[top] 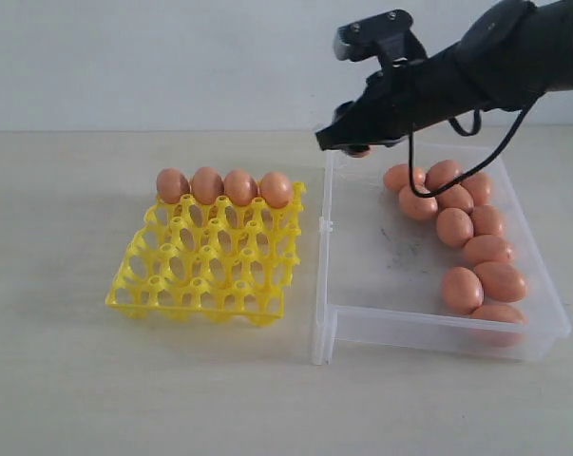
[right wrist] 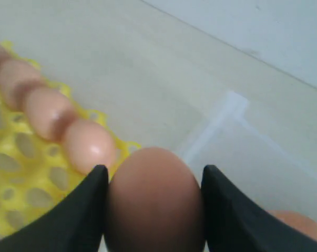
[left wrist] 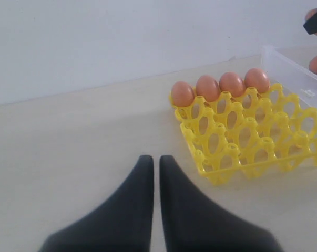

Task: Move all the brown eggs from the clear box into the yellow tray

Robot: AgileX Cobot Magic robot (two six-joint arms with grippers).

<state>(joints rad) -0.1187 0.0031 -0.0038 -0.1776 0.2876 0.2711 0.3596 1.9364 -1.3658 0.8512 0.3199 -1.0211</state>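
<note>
Brown egg (right wrist: pixel 154 202) pinched between right gripper (top: pixel 355 142) fingers, above far-left corner of clear box (top: pixel 381 266). Four eggs (top: pixel 207 185) fill far row of yellow tray (top: pixel 200 280); remaining eggs (top: pixel 484 250) lie along box's right side. Left gripper (left wrist: pixel 154 173) fingers pressed together.

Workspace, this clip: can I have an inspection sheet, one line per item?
Surface: pale tabletop, smooth.
Job's things: tray with four eggs in its far row; box with loose eggs along its right side.
Clutter: nothing seen.
Grippers: right gripper shut on one egg above the box's far left corner; left gripper shut, empty, over the tabletop.
Cables: black cable hanging in a loop under the right arm.
Surroundings: plain pale wall.
</note>
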